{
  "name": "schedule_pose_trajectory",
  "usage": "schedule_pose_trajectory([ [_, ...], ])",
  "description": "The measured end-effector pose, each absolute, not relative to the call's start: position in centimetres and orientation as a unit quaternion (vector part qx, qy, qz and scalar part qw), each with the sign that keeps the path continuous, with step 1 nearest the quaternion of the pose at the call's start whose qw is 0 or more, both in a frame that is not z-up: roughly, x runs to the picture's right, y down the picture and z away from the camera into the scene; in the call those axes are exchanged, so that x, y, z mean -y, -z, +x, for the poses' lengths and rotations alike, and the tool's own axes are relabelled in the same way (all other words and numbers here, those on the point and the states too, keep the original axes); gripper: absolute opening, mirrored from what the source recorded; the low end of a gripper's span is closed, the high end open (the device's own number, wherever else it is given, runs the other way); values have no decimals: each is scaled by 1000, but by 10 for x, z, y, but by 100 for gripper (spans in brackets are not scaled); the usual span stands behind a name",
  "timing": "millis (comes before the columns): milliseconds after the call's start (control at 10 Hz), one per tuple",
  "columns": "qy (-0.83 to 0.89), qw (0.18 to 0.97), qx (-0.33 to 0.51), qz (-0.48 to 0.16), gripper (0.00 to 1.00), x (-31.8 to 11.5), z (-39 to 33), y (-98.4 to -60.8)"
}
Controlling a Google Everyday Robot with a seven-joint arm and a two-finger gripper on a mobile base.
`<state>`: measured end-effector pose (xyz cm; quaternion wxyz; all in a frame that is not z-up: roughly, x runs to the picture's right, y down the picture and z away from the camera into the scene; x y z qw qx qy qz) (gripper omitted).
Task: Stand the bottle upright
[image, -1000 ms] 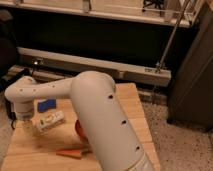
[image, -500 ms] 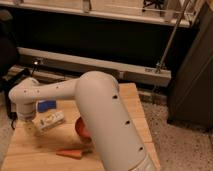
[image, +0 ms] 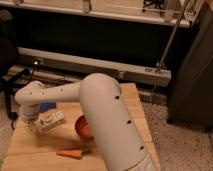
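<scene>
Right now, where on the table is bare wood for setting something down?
Front-left of the table, between the bottle, the orange piece and the edges. Also the back-right corner beside the arm. Crowded mid-left: the pincer by the bottle, blue object, red bowl.

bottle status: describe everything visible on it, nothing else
The bottle is small, whitish-cream and plastic-looking, with a pale label. It lies on its side on the wooden table, just picture-left of the red bowl and in front of a blue object. The gripper is at its left end; contact is unclear.
</scene>
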<state>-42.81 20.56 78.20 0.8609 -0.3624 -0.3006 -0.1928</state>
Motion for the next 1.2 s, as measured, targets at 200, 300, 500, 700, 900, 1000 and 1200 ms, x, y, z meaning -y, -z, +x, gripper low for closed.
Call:
schedule_pose_trajectory([
  [200,199,858,305,-363,78,-207,-431,-784],
  [300,205,855,305,-365,74,-210,-434,-785],
  [500,210,852,303,-370,58,-214,-436,-787],
  [700,213,850,299,-378,55,-218,-435,-792],
  [900,218,847,295,-385,55,-223,-437,-796],
  [1000,219,846,293,-389,55,-225,-436,-799],
  [1200,219,844,287,-396,55,-227,-433,-805],
])
